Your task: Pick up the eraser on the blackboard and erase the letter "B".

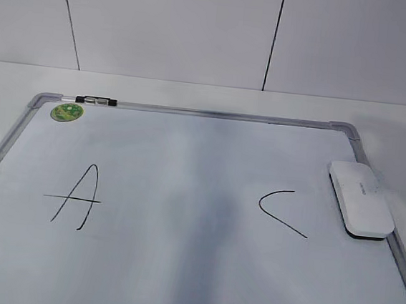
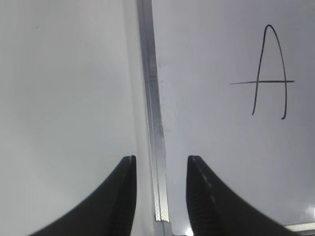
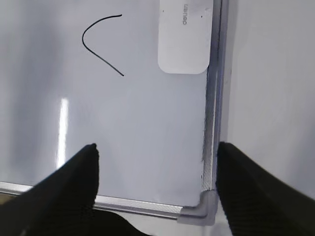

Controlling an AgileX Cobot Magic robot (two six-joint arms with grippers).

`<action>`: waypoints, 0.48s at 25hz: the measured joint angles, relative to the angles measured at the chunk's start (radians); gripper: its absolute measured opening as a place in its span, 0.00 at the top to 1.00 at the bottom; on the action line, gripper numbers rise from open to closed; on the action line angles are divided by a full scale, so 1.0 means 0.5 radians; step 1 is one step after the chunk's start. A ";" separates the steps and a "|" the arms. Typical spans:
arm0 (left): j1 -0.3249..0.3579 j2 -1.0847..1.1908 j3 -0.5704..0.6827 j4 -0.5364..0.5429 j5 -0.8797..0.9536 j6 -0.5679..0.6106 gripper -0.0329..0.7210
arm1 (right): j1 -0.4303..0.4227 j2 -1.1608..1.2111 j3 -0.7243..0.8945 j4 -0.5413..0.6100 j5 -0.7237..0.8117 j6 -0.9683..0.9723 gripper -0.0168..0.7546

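The blackboard (image 1: 176, 279) lies flat on the white table (image 1: 194, 94), its writing face white inside a silver-grey frame. In the exterior view the eraser (image 1: 361, 199) rests at about 3 o'clock on the board, against the right frame rail, white top up with a dark underside showing along its near edge. A hand-drawn "A" (image 1: 76, 196) sits at 9 o'clock, and an angular "C" (image 1: 283, 212) lies between the middle and the eraser; a grey reflection runs down the board between the two letters, and no "B" can be seen there. A round green sticker (image 1: 67, 112) is at 11 o'clock, just below a small black-and-silver clip (image 1: 95, 101) on the top rail. The left gripper (image 2: 160, 196) hovers over the board's left rail, fingers (image 2: 206, 196) apart with the rail between them. The right gripper (image 3: 155, 187) hangs above the near right corner, fingers (image 3: 78, 177) wide apart and holding nothing, the eraser toward 12 o'clock in its view.
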 joint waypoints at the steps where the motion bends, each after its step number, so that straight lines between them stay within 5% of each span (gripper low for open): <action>1: 0.000 -0.094 0.048 0.000 0.008 0.000 0.61 | 0.000 -0.091 0.049 0.000 0.000 0.000 0.22; 12: 0.000 -1.138 0.488 -0.004 0.036 0.000 0.61 | 0.000 -1.129 0.371 0.003 0.052 0.027 0.22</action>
